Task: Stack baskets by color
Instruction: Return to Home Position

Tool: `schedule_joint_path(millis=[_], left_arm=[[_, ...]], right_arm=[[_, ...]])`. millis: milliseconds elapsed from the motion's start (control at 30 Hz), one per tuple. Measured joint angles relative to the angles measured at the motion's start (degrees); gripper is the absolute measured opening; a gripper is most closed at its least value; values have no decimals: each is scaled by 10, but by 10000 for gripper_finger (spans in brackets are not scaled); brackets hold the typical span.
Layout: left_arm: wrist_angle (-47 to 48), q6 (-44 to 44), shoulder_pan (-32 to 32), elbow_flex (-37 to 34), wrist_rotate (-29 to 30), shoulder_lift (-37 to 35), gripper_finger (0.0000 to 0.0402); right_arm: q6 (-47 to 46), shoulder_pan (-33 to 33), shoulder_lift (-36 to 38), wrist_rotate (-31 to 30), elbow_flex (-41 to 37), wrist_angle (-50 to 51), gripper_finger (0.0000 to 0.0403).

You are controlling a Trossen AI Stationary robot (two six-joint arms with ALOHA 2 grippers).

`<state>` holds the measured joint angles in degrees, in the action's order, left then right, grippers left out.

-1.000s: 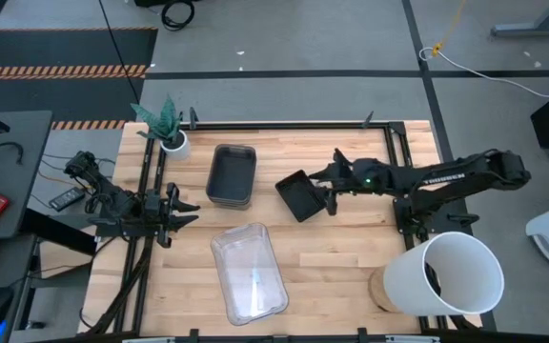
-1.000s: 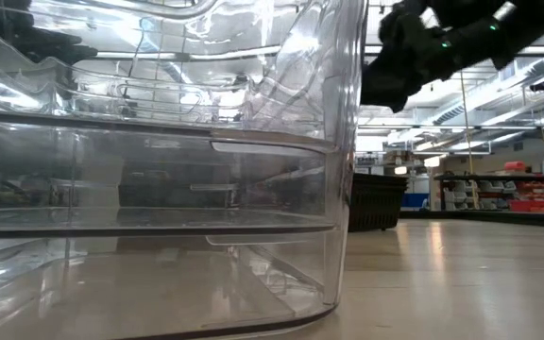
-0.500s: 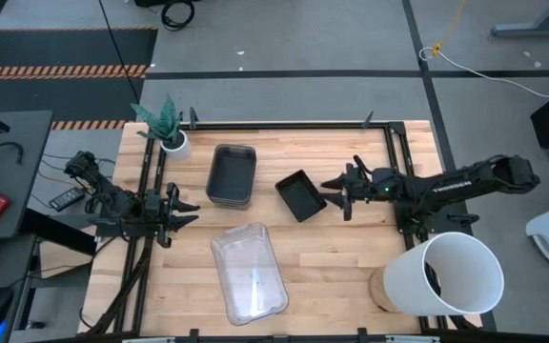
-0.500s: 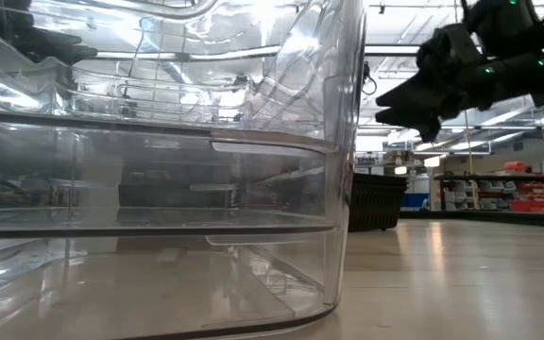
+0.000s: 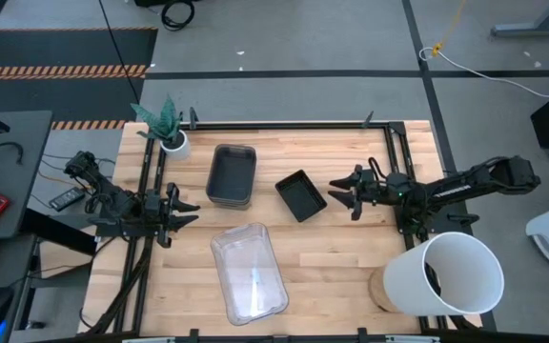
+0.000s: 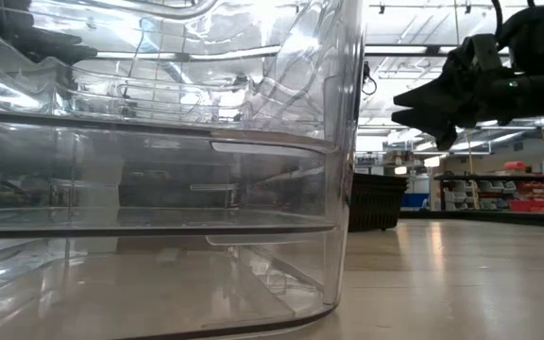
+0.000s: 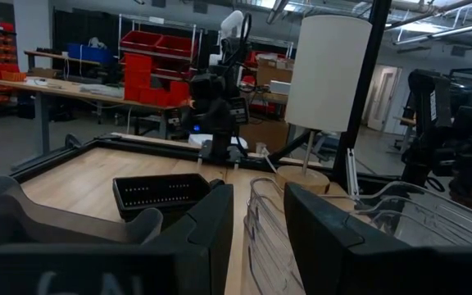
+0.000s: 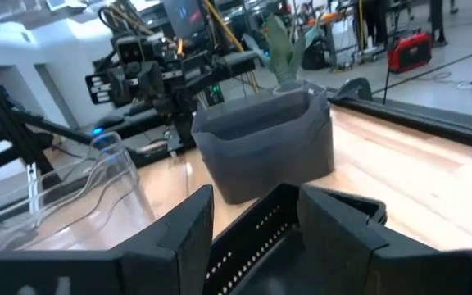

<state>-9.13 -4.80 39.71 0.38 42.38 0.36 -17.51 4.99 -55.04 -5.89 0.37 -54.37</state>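
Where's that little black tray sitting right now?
From above, the black tray lies just right of centre, between the grey bins and the right gripper, touching neither.

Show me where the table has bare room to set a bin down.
The widest bare wood lies between the clear bins and the white bucket. A second strip runs along the far edge, beyond the black slotted tray. The middle is crowded: dark-grey bins, tray and the open right end effector sit close together.
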Motion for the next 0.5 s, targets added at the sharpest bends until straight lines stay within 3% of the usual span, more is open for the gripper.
schedule_joint_path(millis=[333, 500], left_arm=[[0, 0, 0, 0, 0, 0, 117], [0, 0, 0, 0, 0, 0, 117]], right_arm=[[-20, 0, 0, -52, 0, -6, 183], [-11, 0, 0, -51, 0, 0, 183]])
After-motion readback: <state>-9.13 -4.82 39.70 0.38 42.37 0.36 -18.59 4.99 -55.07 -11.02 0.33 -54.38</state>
